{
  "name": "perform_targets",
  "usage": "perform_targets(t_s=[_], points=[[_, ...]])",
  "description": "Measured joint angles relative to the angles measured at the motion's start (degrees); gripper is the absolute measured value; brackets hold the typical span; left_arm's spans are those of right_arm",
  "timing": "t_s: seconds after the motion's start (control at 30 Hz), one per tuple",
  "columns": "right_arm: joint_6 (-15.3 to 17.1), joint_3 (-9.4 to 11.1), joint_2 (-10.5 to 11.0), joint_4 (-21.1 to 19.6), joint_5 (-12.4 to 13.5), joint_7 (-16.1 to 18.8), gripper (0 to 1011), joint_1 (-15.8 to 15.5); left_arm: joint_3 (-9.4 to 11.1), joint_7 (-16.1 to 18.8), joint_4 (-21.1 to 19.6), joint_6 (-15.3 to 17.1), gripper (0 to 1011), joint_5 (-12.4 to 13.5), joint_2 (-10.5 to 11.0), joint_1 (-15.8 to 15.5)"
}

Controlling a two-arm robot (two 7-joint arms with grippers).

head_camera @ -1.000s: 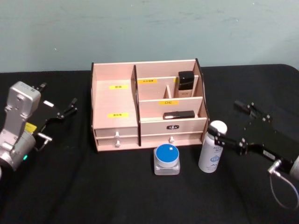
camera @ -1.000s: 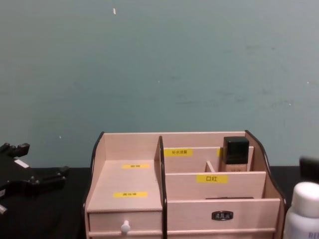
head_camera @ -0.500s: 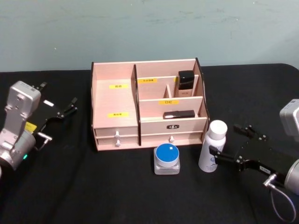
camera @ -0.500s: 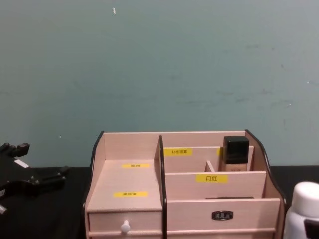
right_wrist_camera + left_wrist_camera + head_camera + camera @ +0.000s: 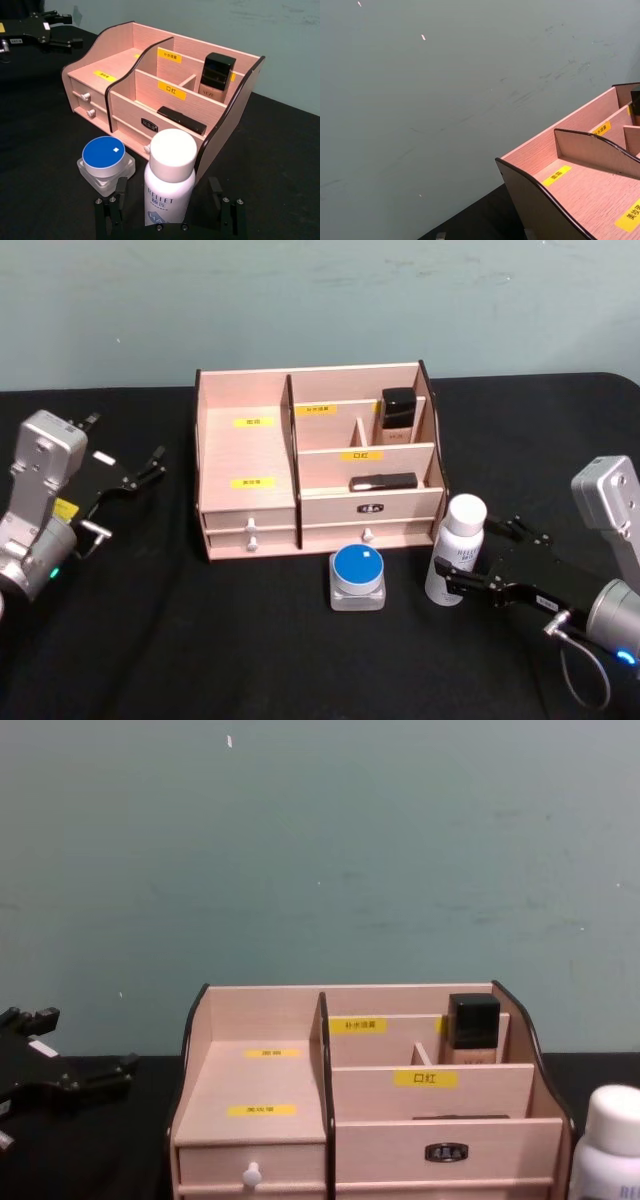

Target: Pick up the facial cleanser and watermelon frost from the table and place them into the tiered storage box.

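**A:** So, how do the fingers of the right gripper [image 5: 470,556] stand?

**B:** Apart, low over the black table [image 5: 250,670], one on each side of the cleanser [image 5: 457,552]. In the right wrist view the white-capped bottle stands upright between the two fingers [image 5: 116,206], and a gap shows on both sides.

**A:** What is around them?

**B:** Just outside the finger toward the robot's left sits the frost jar [image 5: 357,580], blue lid up. It is near the cleanser but apart from it. Straight past the fingertips, just behind the bottle, is the box [image 5: 245,452]. Its dark-edged right side and its lower front drawers are the parts nearest the fingers.

**A:** Does anything stand in the way inside the box?

**B:** The right half, beyond the fingertips, holds two things. A black-capped bottle [image 5: 398,417] stands upright in the back compartment, and a dark flat stick [image 5: 383,482] lies in the tier in front of it. The left half is one wide flat shelf with yellow labels.

**A:** And the left gripper?

**B:** The left gripper [image 5: 125,438] hangs over the table on the box's far side from the cleanser, well apart from the box. Its fingers are spread and point toward the box's left wall.
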Motion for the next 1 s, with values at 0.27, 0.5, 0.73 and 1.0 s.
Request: perform_targets(t_s=[0.27, 0.5, 0.73, 1.0], points=[[-0.5, -0.3, -2.0, 3.0, -1.5, 1.8, 1003, 1.9, 0.0, 0.0, 0.0, 0.0, 1010, 0.0, 0.0, 0.0], [-1.0, -0.3, -3.5, 4.7, -2.3, 3.4, 1002, 3.4, 0.0, 0.0, 0.0, 0.0, 1010, 0.0, 0.0, 0.0], [-1.0, -0.3, -5.0, 6.3, -3.3, 4.9, 1002, 5.0, 0.0, 0.0, 0.0, 0.0, 1010, 0.0, 0.0, 0.0], [-0.8, -0.4, -5.9, 7.2, -3.7, 5.9, 1003, 5.8, 0.0, 0.0, 0.0, 0.0, 1010, 0.0, 0.0, 0.0]])
